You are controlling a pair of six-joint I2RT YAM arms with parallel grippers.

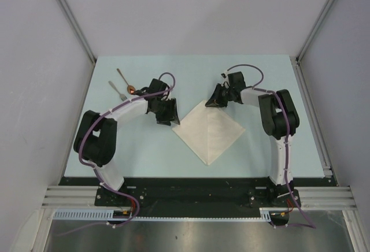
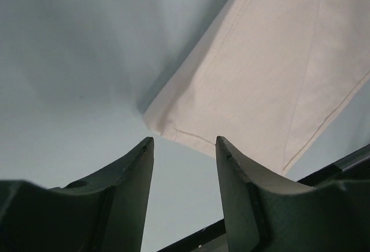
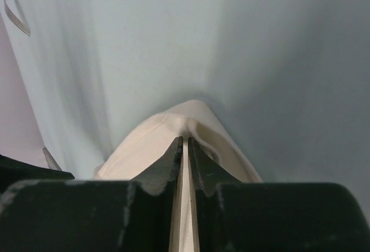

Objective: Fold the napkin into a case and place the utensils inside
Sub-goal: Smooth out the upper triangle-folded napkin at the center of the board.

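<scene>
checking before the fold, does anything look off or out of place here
Nothing stands out. The napkin lies spread on the table, its far corner pinched in the right gripper; the left gripper is open at its left corner. Fork and spoon lie side by side at the far left.

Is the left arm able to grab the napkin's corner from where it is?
Probably yes: the left gripper is open and a corner of the napkin lies just ahead, nothing between.

Pale blue table (image 1: 144, 148), grey enclosure walls (image 1: 34, 61), aluminium rail (image 1: 324, 197) at near edge
</scene>
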